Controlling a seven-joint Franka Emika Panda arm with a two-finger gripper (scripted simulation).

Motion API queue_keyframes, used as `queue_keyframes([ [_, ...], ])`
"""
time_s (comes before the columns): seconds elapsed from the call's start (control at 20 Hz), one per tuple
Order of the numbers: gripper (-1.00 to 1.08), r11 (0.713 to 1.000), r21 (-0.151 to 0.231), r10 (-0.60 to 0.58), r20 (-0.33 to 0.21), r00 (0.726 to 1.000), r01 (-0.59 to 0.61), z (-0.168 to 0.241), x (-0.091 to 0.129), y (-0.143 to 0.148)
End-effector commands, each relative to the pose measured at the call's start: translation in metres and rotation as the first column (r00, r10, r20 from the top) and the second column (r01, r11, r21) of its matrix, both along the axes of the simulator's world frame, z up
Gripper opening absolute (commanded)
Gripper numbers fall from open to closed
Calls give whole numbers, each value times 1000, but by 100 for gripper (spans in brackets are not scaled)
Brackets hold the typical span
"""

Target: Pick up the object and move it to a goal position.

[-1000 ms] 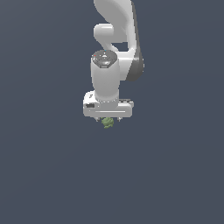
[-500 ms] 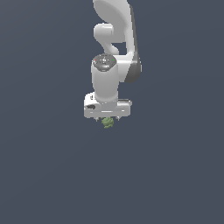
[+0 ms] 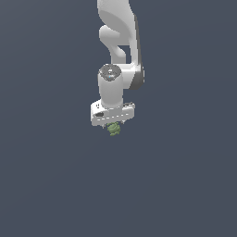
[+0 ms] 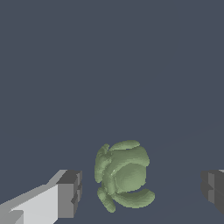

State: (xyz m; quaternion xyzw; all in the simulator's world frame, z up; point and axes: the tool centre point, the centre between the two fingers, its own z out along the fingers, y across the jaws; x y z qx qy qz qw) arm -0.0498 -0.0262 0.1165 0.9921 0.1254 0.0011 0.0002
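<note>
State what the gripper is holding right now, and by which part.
Nothing is held. In the wrist view the gripper is open, with clear gaps between its fingers and the lumpy green object lying between them.

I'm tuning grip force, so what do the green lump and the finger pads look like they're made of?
The green lump renders as matte olive, built of overlapping rounded lobes with soft shading and no gloss; it may be leafy or rubbery, but the render leaves that open. The finger pads look like flat dark grey blocks, matte, perhaps rubber. The pincer stands open around the lump.
</note>
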Motion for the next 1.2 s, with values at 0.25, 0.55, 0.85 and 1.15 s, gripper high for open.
queue_keyframes([
  [0.25, 100, 993, 0, 118, -2, 993, -118, -20, -24, -1],
  [0.55, 100, 988, 0, 152, -2, 988, -152, -26, -32, -2],
  [0.85, 100, 989, 0, 149, -3, 989, -149, -31, -31, -1],
  [1.15, 100, 988, 0, 151, -2, 988, -151, -58, -33, -1],
])
